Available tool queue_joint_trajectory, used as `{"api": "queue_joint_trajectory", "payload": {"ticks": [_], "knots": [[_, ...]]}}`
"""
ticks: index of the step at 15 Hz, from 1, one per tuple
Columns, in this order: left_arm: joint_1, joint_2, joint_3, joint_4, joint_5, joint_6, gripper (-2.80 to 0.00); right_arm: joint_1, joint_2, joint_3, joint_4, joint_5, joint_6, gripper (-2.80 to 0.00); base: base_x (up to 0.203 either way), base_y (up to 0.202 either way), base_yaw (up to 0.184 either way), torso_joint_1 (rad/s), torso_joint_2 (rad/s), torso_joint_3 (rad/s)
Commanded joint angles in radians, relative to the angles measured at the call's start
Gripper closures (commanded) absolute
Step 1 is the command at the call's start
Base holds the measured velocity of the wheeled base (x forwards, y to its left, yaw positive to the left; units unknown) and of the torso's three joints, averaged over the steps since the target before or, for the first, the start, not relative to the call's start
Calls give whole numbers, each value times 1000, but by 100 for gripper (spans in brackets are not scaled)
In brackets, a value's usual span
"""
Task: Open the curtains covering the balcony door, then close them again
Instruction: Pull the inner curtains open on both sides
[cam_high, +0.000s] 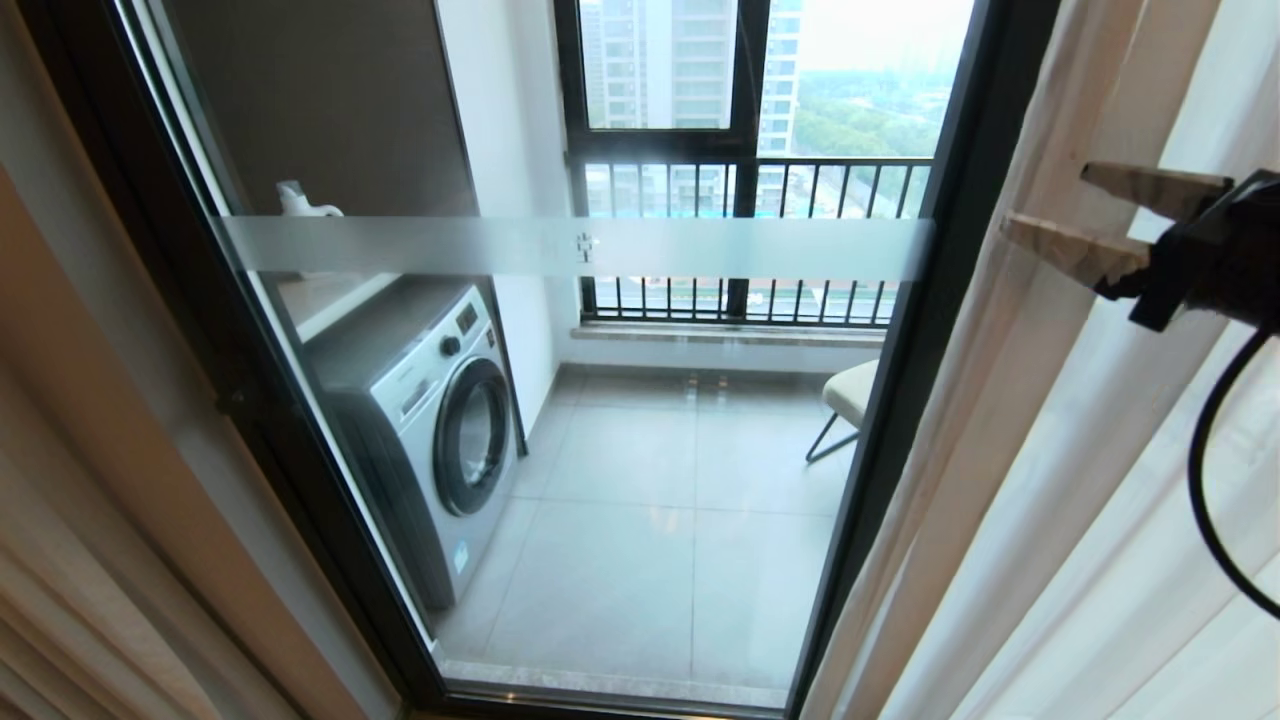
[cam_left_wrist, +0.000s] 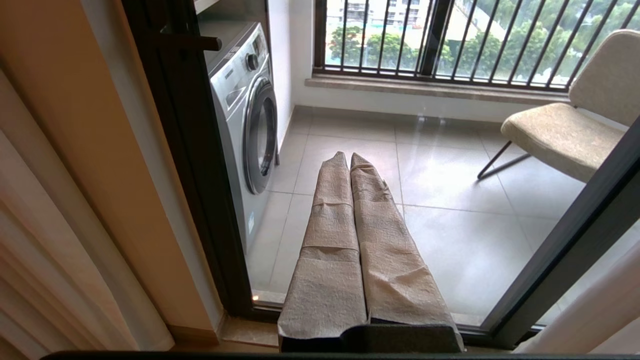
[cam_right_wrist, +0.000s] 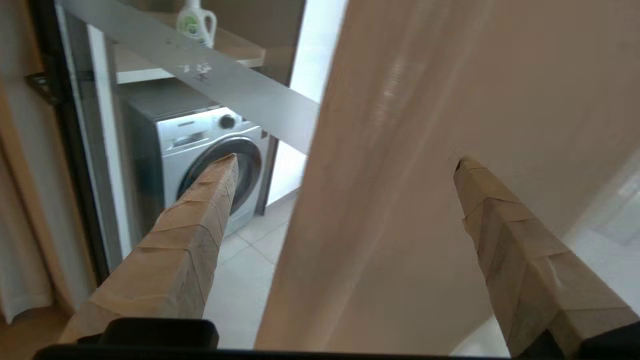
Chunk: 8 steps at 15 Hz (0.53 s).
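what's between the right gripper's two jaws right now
In the right wrist view, the edge of the curtain hangs between the open jaws of the right gripper, not yet clamped.

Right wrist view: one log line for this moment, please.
right claw: open, straddling curtain edge | left claw: shut, idle | balcony door: uncovered

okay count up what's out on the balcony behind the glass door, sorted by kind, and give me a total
Washing machine: 1
Chair: 1
Detergent bottle, on the shelf above the washing machine: 1
Total: 3
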<state>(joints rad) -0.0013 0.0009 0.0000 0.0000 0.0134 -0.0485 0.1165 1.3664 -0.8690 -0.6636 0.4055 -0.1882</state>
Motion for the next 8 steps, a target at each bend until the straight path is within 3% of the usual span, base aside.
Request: {"api": "queue_joint_trajectory", "payload": {"ticks": [1,4,8], "knots": [[0,-1,0,0,0,-1,0,-22,75,-15,-60,-45,18,-280,0,0,0,0,0,0],[0,-1,0,0,0,-1,0,-66,107,-68,-81,-105,51,-280,0,0,0,0,0,0],[0,-1,0,0,0,-1,0,-75,115,-79,-84,-114,120,-280,0,0,0,0,0,0]]}}
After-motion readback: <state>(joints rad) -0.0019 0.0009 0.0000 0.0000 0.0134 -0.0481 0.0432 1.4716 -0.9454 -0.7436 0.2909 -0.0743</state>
